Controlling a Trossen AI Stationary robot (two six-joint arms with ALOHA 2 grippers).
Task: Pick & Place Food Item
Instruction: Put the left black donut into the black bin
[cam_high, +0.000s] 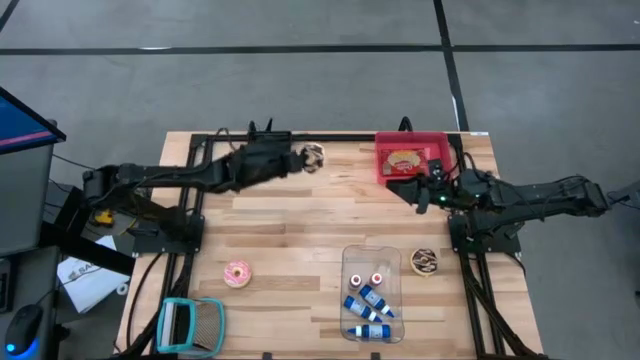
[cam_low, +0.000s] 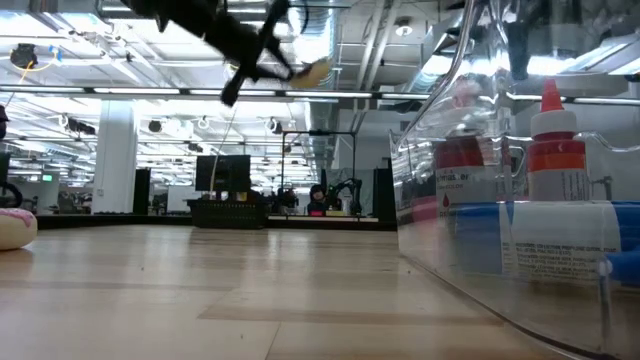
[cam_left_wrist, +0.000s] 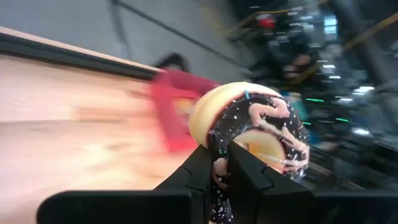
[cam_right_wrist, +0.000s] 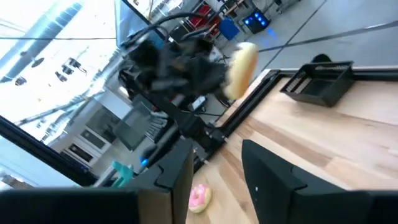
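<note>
A doughnut with chocolate icing and pink streaks hangs high above the table's far middle, with my left gripper shut on it. The low view shows it well clear of the table, and it also shows in the right wrist view. A red tray at the far right holds a red snack package. My right gripper hovers open just in front of the tray, its fingers with nothing between them. My left gripper pinches the doughnut's ring at its near rim between its two fingers. The fingers reach nearly level from the table's left. The doughnut stands on edge beyond the fingertips, lifted clear of the table.
A pink doughnut lies at the near left, a second chocolate doughnut at the near right. A clear box with small bottles stands between them. A teal object sits at the near left corner.
</note>
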